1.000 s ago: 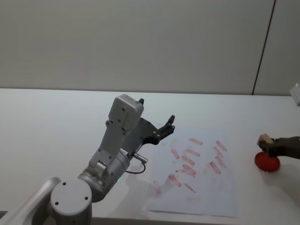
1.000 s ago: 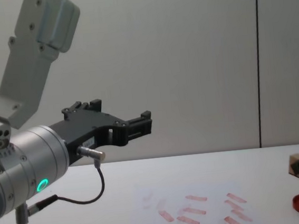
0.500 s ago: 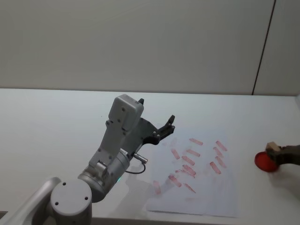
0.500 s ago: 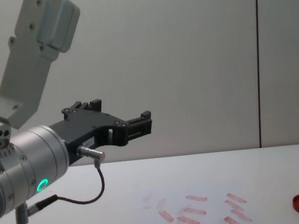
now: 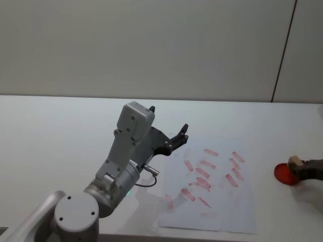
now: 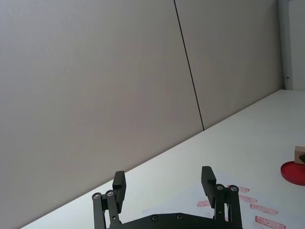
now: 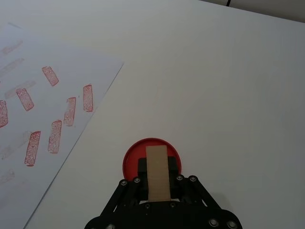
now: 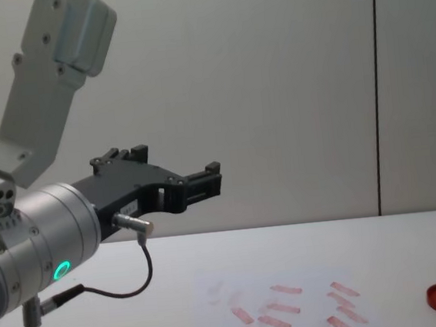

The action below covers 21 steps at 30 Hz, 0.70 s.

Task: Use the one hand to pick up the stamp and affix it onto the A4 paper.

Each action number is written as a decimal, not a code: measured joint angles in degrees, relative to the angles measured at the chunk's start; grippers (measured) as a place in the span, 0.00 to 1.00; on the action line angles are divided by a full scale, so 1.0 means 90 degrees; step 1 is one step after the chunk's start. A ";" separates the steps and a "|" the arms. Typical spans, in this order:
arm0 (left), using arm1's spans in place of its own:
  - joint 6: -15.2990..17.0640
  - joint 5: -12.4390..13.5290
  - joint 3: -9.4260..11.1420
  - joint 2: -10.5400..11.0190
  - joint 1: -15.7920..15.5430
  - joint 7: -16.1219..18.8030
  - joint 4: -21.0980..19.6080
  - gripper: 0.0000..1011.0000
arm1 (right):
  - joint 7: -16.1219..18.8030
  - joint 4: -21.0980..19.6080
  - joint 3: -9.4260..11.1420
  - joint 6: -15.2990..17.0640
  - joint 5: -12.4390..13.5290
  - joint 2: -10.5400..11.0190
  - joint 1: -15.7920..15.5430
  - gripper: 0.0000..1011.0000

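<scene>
We are gripping the stamp (image 7: 157, 172) in our right gripper (image 7: 157, 183), fingers closed on it, over the red ink pad (image 7: 152, 152) at the desk's (image 5: 60, 126) right, beside the A4 paper (image 5: 227, 201). Our left gripper (image 6: 163, 183) is hanging raised, fingers open.

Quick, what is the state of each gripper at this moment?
Left gripper: open, holding nothing, raised above the table.
Right gripper: closed on the stamp, over the red ink pad.

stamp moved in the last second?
Yes. The stamp, held by the right gripper, has shifted rightward and slightly down relative to the red ink pad, now at its right edge.
</scene>
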 joint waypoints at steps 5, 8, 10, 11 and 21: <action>0.0000 0.0000 0.0000 0.0000 0.0000 0.0000 0.0000 0.99 | -0.0001 0.0035 -0.0014 -0.0025 -0.0010 -0.0003 0.0014 0.22; 0.0000 0.0000 0.0000 0.0000 0.0000 0.0000 0.0000 0.99 | -0.0008 0.0063 -0.0021 -0.0041 -0.0012 -0.0008 0.0028 0.22; 0.0000 0.0000 0.0000 0.0000 0.0000 0.0000 0.0000 0.99 | -0.0016 0.0085 -0.0025 -0.0052 -0.0012 -0.0013 0.0037 0.22; 0.0000 0.0000 0.0000 0.0000 0.0000 0.0000 0.0000 0.99 | -0.0019 0.0096 -0.0027 -0.0055 -0.0012 -0.0016 0.0042 0.22; 0.0000 0.0000 0.0000 0.0000 0.0000 0.0000 0.0000 0.99 | -0.0055 0.0203 -0.0047 -0.0095 0.0005 -0.0043 0.0104 0.22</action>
